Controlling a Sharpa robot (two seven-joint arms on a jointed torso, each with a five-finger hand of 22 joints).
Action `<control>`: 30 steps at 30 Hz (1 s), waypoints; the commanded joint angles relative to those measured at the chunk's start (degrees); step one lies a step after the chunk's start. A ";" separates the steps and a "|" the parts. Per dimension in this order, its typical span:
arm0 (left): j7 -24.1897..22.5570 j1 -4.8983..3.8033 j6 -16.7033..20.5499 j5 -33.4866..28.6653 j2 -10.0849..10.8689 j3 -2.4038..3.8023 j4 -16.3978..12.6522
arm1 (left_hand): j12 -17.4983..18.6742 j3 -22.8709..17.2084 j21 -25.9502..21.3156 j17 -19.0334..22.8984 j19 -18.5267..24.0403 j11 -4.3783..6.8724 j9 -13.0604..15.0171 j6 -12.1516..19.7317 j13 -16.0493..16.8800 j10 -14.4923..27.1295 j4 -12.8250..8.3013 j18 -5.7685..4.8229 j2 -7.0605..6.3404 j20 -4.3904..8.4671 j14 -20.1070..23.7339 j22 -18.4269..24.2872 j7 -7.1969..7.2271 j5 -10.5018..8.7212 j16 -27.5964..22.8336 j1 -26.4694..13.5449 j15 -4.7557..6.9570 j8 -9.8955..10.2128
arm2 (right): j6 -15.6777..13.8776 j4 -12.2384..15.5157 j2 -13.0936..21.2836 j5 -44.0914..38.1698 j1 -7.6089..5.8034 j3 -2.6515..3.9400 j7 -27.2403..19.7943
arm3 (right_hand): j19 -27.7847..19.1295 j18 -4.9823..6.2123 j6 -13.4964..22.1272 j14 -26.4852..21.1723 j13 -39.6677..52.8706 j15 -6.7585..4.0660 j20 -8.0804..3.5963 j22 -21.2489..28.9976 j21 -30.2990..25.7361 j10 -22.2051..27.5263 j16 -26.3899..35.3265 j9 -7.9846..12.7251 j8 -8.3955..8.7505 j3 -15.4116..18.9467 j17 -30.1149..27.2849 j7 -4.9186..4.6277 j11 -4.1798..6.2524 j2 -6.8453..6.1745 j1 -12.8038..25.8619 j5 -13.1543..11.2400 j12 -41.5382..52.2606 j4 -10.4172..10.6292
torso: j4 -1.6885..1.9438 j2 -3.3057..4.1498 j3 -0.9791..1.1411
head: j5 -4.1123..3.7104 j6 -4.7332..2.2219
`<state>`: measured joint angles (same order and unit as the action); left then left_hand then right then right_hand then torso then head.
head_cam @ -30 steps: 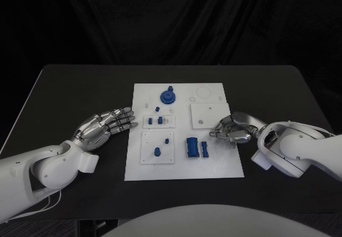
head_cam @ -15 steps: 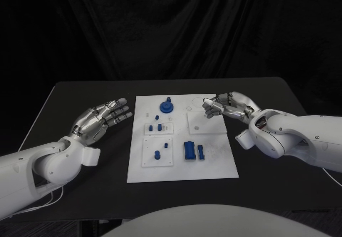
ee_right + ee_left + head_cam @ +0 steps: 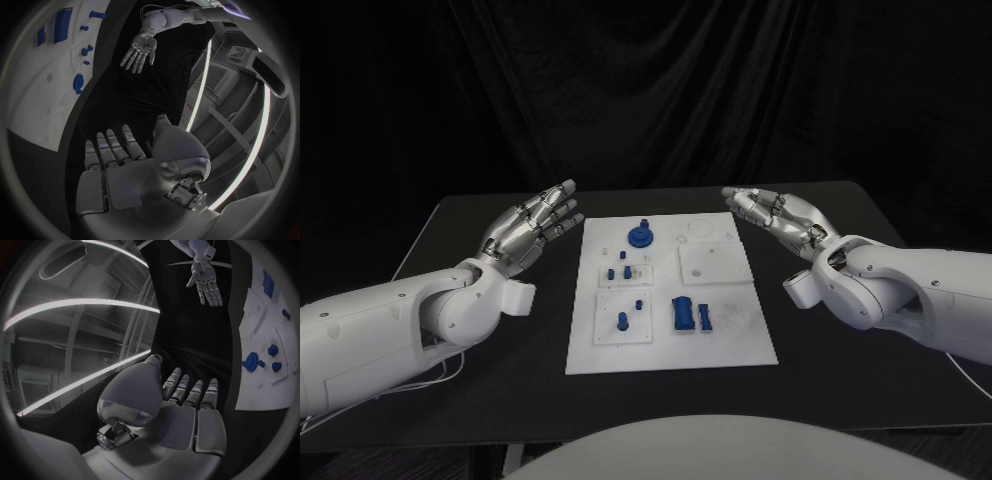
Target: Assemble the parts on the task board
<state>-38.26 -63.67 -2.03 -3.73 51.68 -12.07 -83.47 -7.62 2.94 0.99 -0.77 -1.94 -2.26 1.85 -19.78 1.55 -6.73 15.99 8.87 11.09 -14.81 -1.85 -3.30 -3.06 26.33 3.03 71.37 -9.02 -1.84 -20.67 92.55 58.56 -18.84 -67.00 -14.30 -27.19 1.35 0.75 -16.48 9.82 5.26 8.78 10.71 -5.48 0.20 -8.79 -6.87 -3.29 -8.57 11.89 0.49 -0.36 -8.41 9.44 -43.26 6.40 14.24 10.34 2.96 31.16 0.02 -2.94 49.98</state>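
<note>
- Task board [image 3: 733, 345]: white plate, lying flat at the middle of the black table [image 3: 473, 390], running from near to far between the two arms.
- Parts, far end: a round blue piece [image 3: 640, 236] standing in the board's far left portion.
- Parts, middle: small blue pieces [image 3: 620, 271] sitting on a raised white square on the board's left half; a plain white square [image 3: 710, 264] lying to their right.
- Parts, near end: two small blue pegs [image 3: 627, 313] standing on a second square at left; a larger blue block [image 3: 685, 312] with a thinner piece [image 3: 708, 316] just beside it at right.
- Left hand [image 3: 531, 229]: hovering left of the board's far end, released, fingers spread and extended, grasping nothing.
- Right hand [image 3: 776, 213]: hovering right of the board's far end, released, fingers apart, grasping nothing.
</note>
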 commanded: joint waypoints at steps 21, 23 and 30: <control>5.51 2.28 30.10 2.39 -4.51 7.86 -4.30 | 7.62 -2.94 -0.99 0.77 1.94 2.26 -1.85 13.86 -1.55 6.73 -11.16 -8.87 -11.09 10.10 1.85 3.30 3.06 -18.42 -3.03 -49.86 9.02 1.84 | -22.57 -2.49 -13.34 18.12 6.57 13.76 -2.50 | -1.35 -0.75 16.48 -9.82 -5.26 -8.78 -10.71 5.48 -0.20 8.79 6.87 3.29 8.57 -11.89 -0.49 0.36 8.41 -9.44 43.26 -6.40 -14.24 -10.34 | -2.56 0.05 -0.03 | 2.54 -13.52; 6.15 2.55 33.60 2.68 -5.05 8.78 -4.77 | 7.62 -2.94 -0.99 0.77 1.94 2.26 -1.85 14.22 -1.55 6.73 -11.48 -8.87 -11.09 10.55 1.85 3.30 3.06 -19.05 -3.03 -51.62 9.02 1.84 | -23.23 -2.57 -13.73 18.66 6.77 14.17 -2.58 | -1.35 -0.75 16.48 -9.82 -5.26 -8.78 -10.71 5.48 -0.20 8.79 6.87 3.29 8.57 -11.89 -0.49 0.36 8.41 -9.44 43.26 -6.40 -14.24 -10.34 | -2.72 0.04 -0.02 | 2.70 -14.37; 7.93 3.28 43.24 3.49 -6.54 11.30 -6.09 | 7.62 -2.94 -0.99 0.77 1.94 2.26 -1.85 15.63 -1.55 6.73 -15.99 -8.87 -11.09 14.81 1.85 3.30 3.06 -20.98 -3.03 -56.85 9.02 1.84 | -23.45 -2.60 -13.87 18.84 6.83 14.30 -2.61 | -1.35 -0.75 16.48 -9.82 -5.26 -8.78 -10.71 5.48 -0.20 8.79 6.87 3.29 8.57 -11.89 -0.49 0.36 8.41 -9.44 43.26 -6.40 -14.24 -10.34 | -2.96 0.02 -0.02 | 2.94 -15.60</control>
<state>-31.78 -60.54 32.70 -1.48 45.31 -0.91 -89.27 -0.30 0.05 0.33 -0.06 -0.01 -0.02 0.06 -5.83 0.06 -0.41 2.95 1.60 0.67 -2.44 -0.02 -0.09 -0.10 7.33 0.21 19.96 -0.60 -0.27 -41.54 89.94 44.67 -1.49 -60.27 -0.07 -28.85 0.02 0.42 -0.21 0.29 0.06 0.01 0.29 -1.45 0.21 -0.19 -0.21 -0.06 -0.20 0.21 0.05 -0.02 -0.01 -0.06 -0.36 0.20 0.20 0.07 0.16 31.20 -0.01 -0.03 34.55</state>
